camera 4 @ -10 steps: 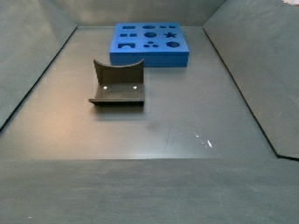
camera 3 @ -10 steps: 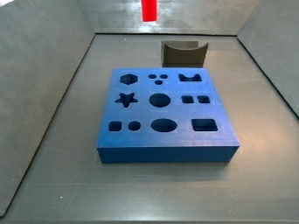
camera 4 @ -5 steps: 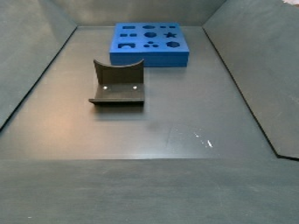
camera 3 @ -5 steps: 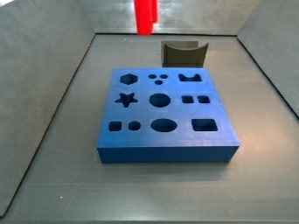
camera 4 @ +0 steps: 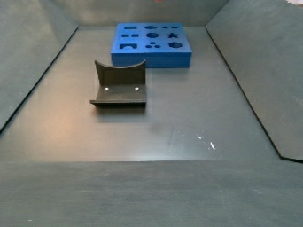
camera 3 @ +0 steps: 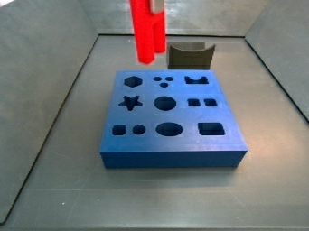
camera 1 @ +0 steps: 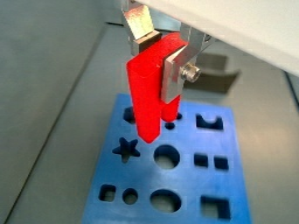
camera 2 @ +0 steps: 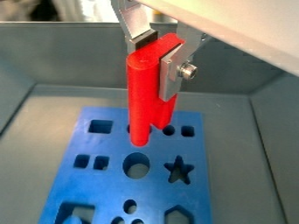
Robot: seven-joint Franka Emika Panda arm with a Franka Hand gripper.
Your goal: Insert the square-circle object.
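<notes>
My gripper (camera 1: 158, 51) is shut on the square-circle object (camera 1: 146, 96), a bright red piece with two long prongs pointing down. It hangs upright above the blue block with shaped holes (camera 1: 163, 171). Both wrist views show this: gripper (camera 2: 156, 57), red piece (camera 2: 140, 101), blue block (camera 2: 128, 175). The silver fingers (camera 2: 173, 70) clamp the piece near its upper end. In a side view the red piece (camera 3: 147, 32) hangs above the far left part of the blue block (camera 3: 169, 122), clear of its top face; the gripper is above the frame. The block also shows in a side view (camera 4: 151, 44).
The fixture (camera 3: 190, 54), a dark grey curved bracket, stands on the floor beyond the blue block; a side view shows it apart from the block (camera 4: 120, 84). Grey sloping walls (camera 3: 54, 117) enclose the floor (camera 4: 166, 133).
The red piece has come down further into the side view and shifted slightly left, towards the blue block's far left. The block and the fixture have not moved.
</notes>
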